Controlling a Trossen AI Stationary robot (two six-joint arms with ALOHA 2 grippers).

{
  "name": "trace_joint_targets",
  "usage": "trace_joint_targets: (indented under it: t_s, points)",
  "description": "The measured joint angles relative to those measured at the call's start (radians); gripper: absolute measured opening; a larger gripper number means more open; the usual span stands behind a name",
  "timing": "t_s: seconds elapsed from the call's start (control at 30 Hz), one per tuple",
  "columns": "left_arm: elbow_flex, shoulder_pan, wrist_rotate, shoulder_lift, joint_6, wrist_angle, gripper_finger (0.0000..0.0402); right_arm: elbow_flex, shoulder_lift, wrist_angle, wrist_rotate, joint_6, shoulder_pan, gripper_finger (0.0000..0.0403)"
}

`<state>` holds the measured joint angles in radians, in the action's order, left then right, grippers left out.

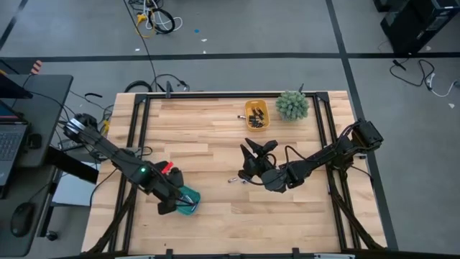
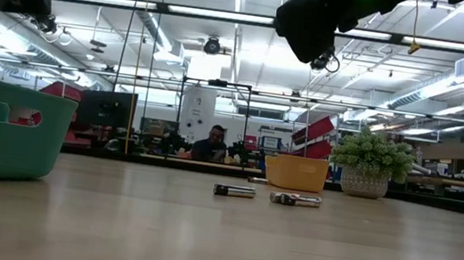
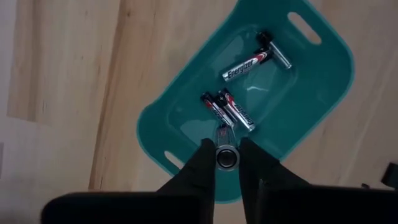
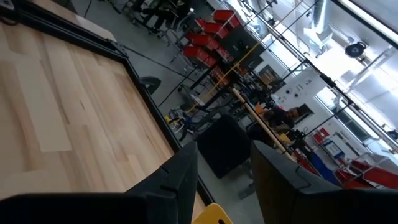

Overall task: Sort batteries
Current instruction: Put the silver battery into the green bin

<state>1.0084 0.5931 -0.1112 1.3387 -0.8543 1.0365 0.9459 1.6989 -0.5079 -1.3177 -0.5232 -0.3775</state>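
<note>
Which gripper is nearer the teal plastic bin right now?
Left. The left gripper hangs directly above the teal plastic bin; the right gripper sits mid-table, well away.

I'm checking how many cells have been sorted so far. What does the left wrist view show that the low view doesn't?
Only the left wrist view looks down into the teal tray: several batteries lie on its floor, and the left gripper holds another battery end-on between its fingers above it.

Only the low view shows three loose batteries on the wooden table, the yellow tray, a potted plant and a person in the room behind.

Both show the teal tray and the table.
</note>
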Motion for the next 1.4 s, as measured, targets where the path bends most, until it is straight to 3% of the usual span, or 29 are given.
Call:
trace_joint_targets:
  t_s: [0.2, 0.37, 0.47, 0.63, 0.73, 0.9, 1.13, 1.23, 1.3, 1.4]
  points:
    - [0.0, 0.0, -0.011, 0.013, -0.002, 0.001, 0.008, 0.0, 0.0, -0.003, 0.003, 0.0, 0.001, 0.0135]
    - [0.0, 0.0, -0.024, 0.012, 0.001, 0.001, 0.0109, 0.0, -0.022, -0.149, 0.053, -0.059, 0.048, 0.0134]
    - [0.0, 0.0, -0.025, 0.012, 0.0, 0.001, 0.012, 0.0, -0.067, -0.226, 0.181, -0.087, 0.114, 0.013]
    - [0.0, 0.0, -0.069, 0.012, 0.007, 0.001, 0.0126, 0.0, -0.17, -0.252, 0.498, -0.008, 0.279, 0.0122]
    - [0.0, 0.0, -0.12, 0.012, 0.011, 0.0, 0.0126, 0.001, -0.221, -0.118, 0.64, 0.098, 0.327, 0.0116]
    - [0.0, 0.0, -0.257, 0.012, 0.074, -0.025, 0.0127, 0.0, -0.27, 0.178, 0.893, 0.244, 0.297, 0.0108]
    - [0.0, -0.018, -0.602, 0.012, 0.345, -0.156, 0.0127, 0.0, -0.209, 0.454, 0.95, 0.464, 0.242, 0.0107]
    - [0.0, -0.031, -0.741, 0.012, 0.437, -0.227, 0.0127, 0.0, -0.152, 0.576, 1.081, 0.522, 0.232, 0.0107]
    - [-0.001, -0.04, -0.763, 0.012, 0.488, -0.262, 0.0127, 0.0, -0.111, 0.669, 1.167, 0.525, 0.208, 0.0109]
    - [-0.001, -0.046, -0.761, 0.012, 0.536, -0.288, 0.0127, 0.0, -0.056, 0.74, 1.188, 0.55, 0.166, 0.0113]
